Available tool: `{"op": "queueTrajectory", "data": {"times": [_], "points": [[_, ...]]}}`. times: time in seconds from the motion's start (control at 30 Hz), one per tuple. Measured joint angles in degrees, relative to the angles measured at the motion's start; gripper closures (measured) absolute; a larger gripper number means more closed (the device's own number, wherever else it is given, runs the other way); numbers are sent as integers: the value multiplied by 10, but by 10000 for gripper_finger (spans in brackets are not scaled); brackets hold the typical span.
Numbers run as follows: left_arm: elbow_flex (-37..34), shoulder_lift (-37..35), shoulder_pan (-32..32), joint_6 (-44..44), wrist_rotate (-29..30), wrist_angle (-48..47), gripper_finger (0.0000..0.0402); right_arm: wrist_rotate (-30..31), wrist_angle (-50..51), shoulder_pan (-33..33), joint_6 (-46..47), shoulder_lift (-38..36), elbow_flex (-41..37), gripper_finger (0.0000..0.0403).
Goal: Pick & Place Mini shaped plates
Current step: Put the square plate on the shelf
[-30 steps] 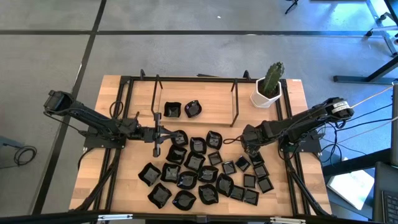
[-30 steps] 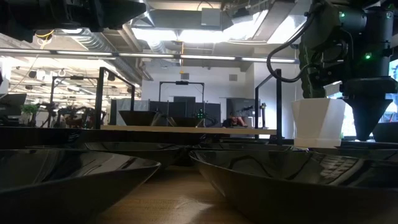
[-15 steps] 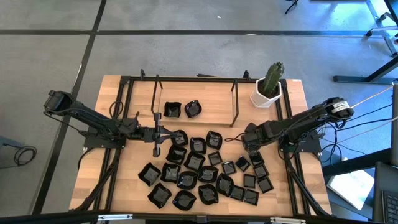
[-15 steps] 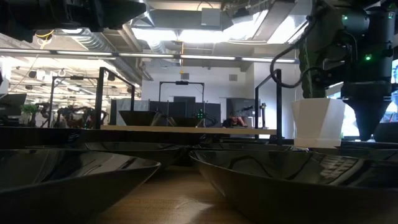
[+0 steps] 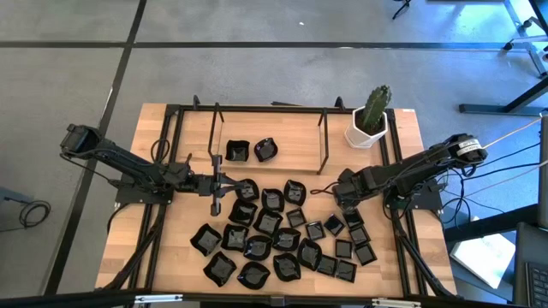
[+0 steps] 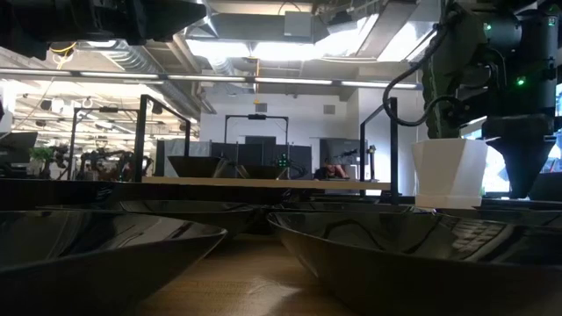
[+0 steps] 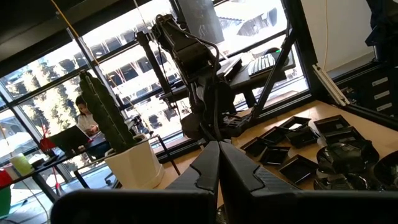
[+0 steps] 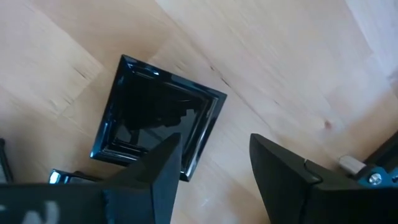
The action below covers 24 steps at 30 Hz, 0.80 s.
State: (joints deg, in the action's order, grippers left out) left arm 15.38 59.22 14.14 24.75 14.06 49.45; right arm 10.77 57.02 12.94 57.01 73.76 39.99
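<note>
Wooden table (image 5: 171,257), black mini shaped plates (image 5: 257,224), left tool (image 5: 216,182) together, right tool (image 5: 346,205) apart

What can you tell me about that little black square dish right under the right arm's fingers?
The square dish is glossy black with a stepped rim and a flat, mirror-like well. It lies flat on the pale wooden table, empty. The right gripper hangs above it, fingers open, one finger over the dish's edge, the other over bare wood. Whether they touch it cannot be told.
</note>
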Motion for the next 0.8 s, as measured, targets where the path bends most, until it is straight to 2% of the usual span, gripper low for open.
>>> {"op": "queueTrajectory", "data": {"times": [0.27, 0.43, 0.8], "points": [[0, 0, 0, 0, 0, 0, 397, 5, -6, 26, 38, 0, 0, 213], [0, 0, 0, 0, 0, 0, 395, 63, -6, 37, 60, 0, 0, 213], [0, 0, 0, 0, 0, 0, 397, 75, -7, 37, 49, 0, 0, 213]]}}
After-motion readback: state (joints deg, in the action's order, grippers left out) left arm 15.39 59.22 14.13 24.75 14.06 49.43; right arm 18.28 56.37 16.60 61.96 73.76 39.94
